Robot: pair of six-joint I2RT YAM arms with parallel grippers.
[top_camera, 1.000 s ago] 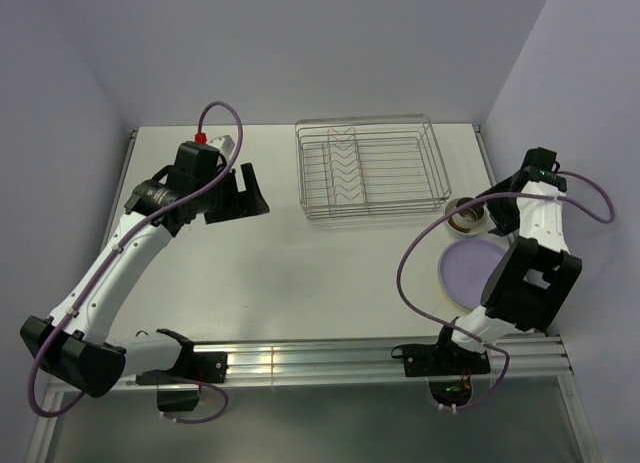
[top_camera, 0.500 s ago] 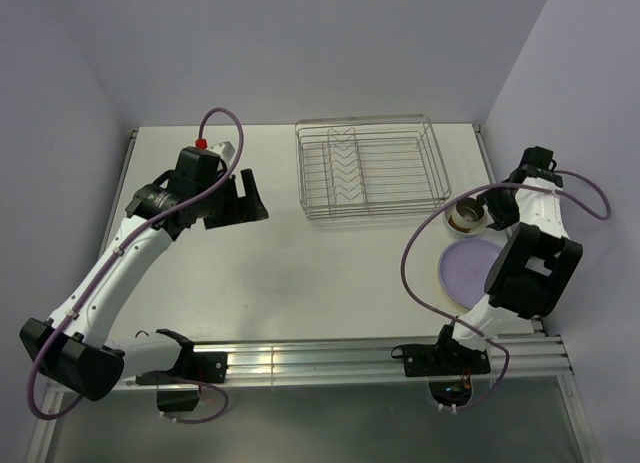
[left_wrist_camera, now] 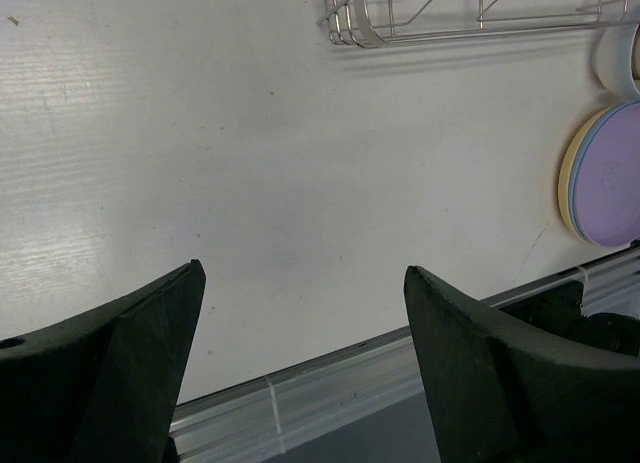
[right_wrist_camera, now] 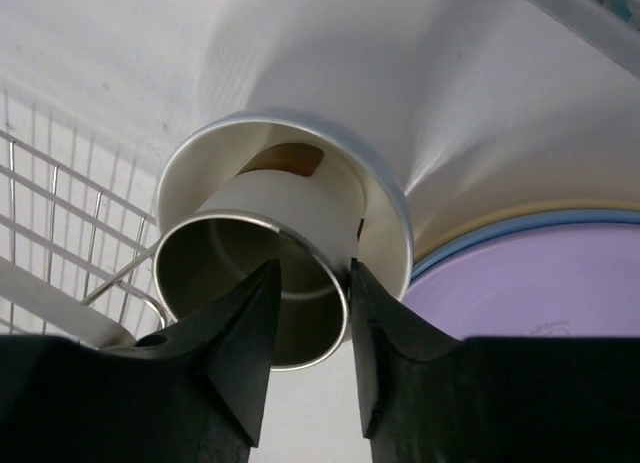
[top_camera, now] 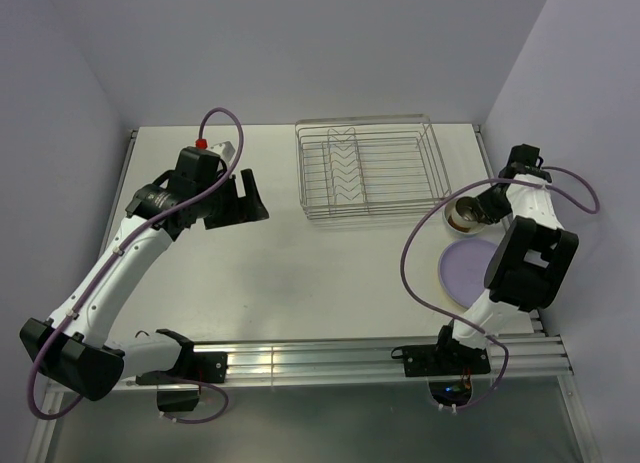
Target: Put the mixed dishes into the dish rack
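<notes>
The small white cup [right_wrist_camera: 290, 208] with a dark inside sits tilted in the white bowl [right_wrist_camera: 385, 213], just right of the wire dish rack [top_camera: 362, 122]. My right gripper [right_wrist_camera: 315, 268] straddles the cup's wall. One finger is inside the cup with a gap to the wall, and the other touches the outside. In the top view that gripper [top_camera: 478, 211] is at the cup [top_camera: 463, 215]. The purple plate [top_camera: 468, 268] lies on top of a blue plate [right_wrist_camera: 520, 226] and a yellow plate [right_wrist_camera: 480, 223]. My left gripper [left_wrist_camera: 303, 273] hangs wide open over bare table, holding nothing.
The rack [left_wrist_camera: 460, 13] stands at the back middle, its V-shaped dividers unoccupied. The side wall is close behind the right arm. An aluminium rail [top_camera: 330, 358] runs along the near table edge. The left gripper [top_camera: 250, 193] hovers left of the rack.
My right gripper has moved in onto the cup and its jaws have narrowed around the cup's wall. The left arm shifted slightly, then held still.
</notes>
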